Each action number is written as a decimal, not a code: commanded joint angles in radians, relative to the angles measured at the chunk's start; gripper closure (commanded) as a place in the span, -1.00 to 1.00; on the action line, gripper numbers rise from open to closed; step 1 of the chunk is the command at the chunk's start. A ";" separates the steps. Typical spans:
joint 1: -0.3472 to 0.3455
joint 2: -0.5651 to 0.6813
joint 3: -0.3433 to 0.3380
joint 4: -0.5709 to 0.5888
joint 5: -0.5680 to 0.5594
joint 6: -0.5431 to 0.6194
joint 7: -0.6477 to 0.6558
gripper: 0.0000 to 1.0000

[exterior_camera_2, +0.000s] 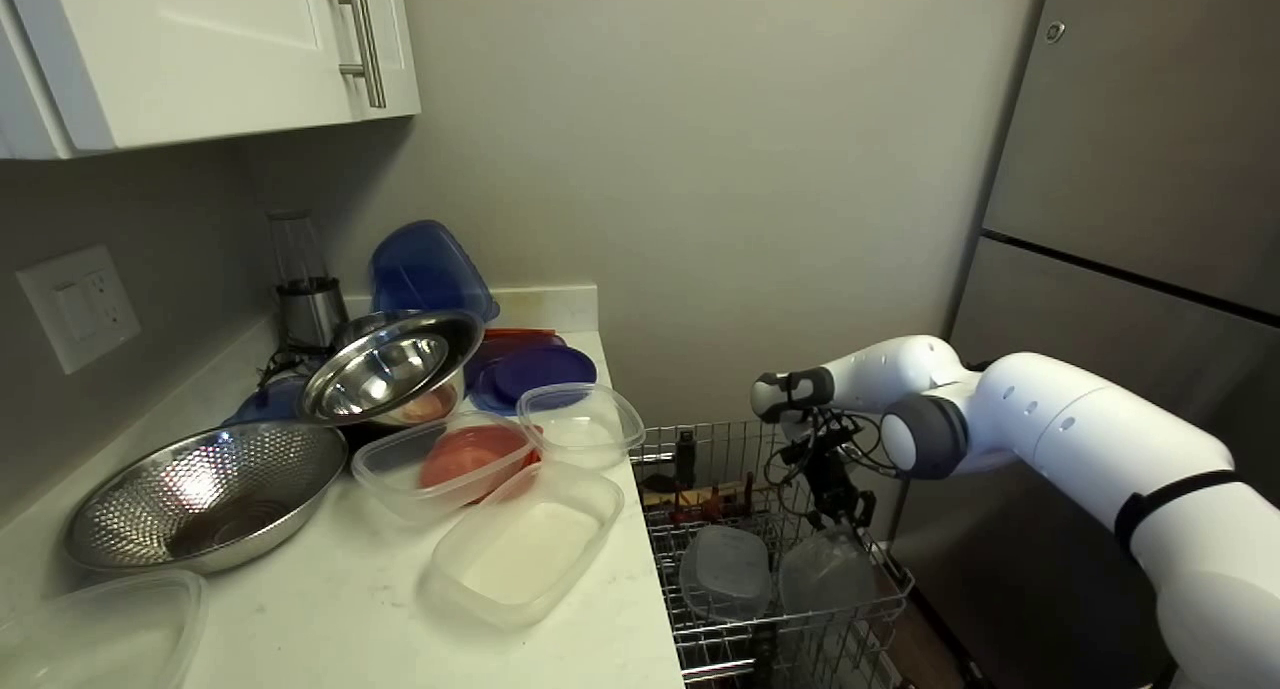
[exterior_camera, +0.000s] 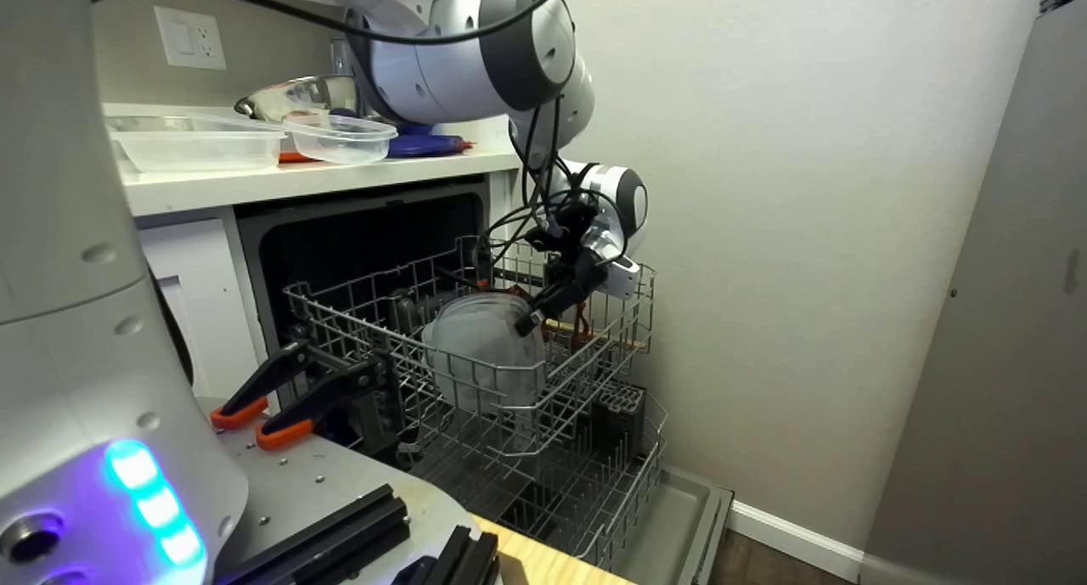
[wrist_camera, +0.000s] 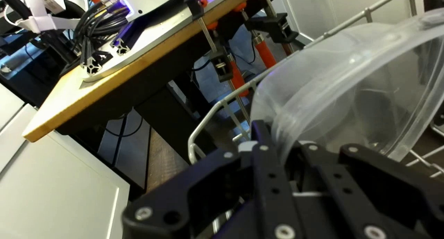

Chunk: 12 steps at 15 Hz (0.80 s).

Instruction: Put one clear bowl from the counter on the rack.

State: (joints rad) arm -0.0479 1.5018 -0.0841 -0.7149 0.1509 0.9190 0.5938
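A clear bowl [exterior_camera: 484,347] stands tilted on its side in the upper wire rack [exterior_camera: 340,315]. It also shows in an exterior view [exterior_camera_2: 828,574] and large in the wrist view [wrist_camera: 319,83]. My gripper [exterior_camera: 528,320] is shut on the bowl's rim; in the wrist view the rim runs between the two fingers [wrist_camera: 282,147]. The right fingertip is partly hidden behind the plastic. Another clear bowl [exterior_camera_2: 726,574] sits beside it in the rack. Several clear containers, such as this one [exterior_camera_2: 530,544], lie on the white counter [exterior_camera_2: 330,629].
A steel colander [exterior_camera_2: 210,499], metal bowls [exterior_camera_2: 390,369] and blue lids [exterior_camera_2: 545,369] stand on the counter. The lower rack [exterior_camera: 586,500] is pulled out underneath. The fridge [exterior_camera_2: 1120,269] and the wall lie close to the arm. A wooden table edge [wrist_camera: 104,90] is near the rack.
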 commanded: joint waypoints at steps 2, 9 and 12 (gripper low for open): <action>0.006 0.000 -0.007 -0.013 0.018 0.048 0.098 0.97; 0.016 0.000 -0.011 0.006 0.006 0.108 0.169 0.18; 0.029 -0.001 -0.019 0.040 -0.009 0.177 0.223 -0.19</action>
State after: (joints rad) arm -0.0345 1.5008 -0.0924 -0.7051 0.1495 1.0421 0.7518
